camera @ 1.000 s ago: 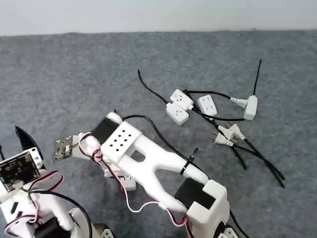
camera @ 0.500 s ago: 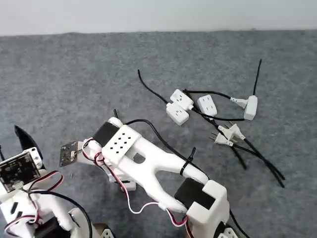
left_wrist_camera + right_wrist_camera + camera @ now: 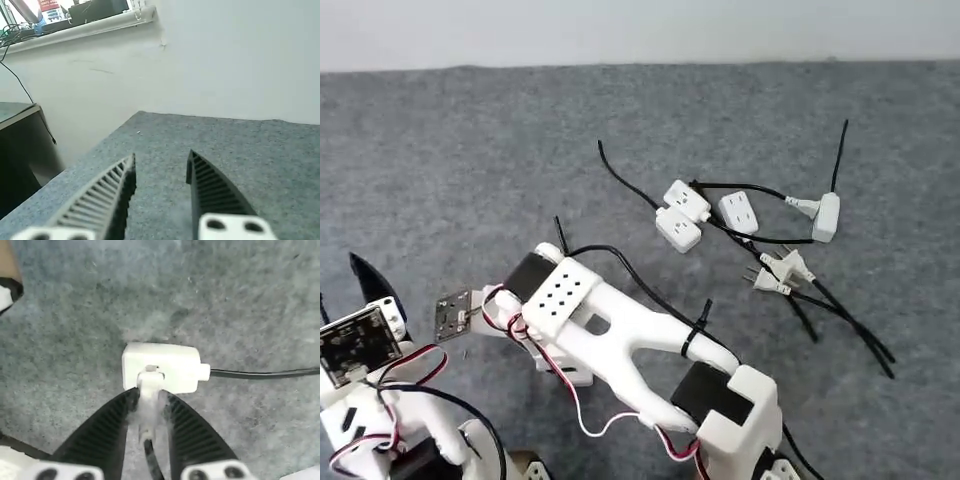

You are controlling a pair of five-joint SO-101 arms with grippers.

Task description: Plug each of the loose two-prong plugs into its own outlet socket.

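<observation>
- In the high view my right arm (image 3: 620, 335) lies across my work point. The white corner (image 3: 576, 375) under it is probably the socket.
- In the right wrist view I cannot tell how deep the prongs sit. The plug (image 3: 149, 382) butts against the outlet socket (image 3: 170, 365), and the socket's black cord (image 3: 260, 373) runs off frame.
- Well apart on the grey carpet (image 3: 470, 180) lie a cluster of outlet sockets (image 3: 686, 201) and three loose two-prong plugs (image 3: 787, 264), among black cords.
- My right gripper (image 3: 148, 397) is low over the carpet, clamped narrow on the plug body.
- My left gripper (image 3: 161, 156) is raised towards the wall (image 3: 225, 60), jaws apart and holding nothing.
</observation>
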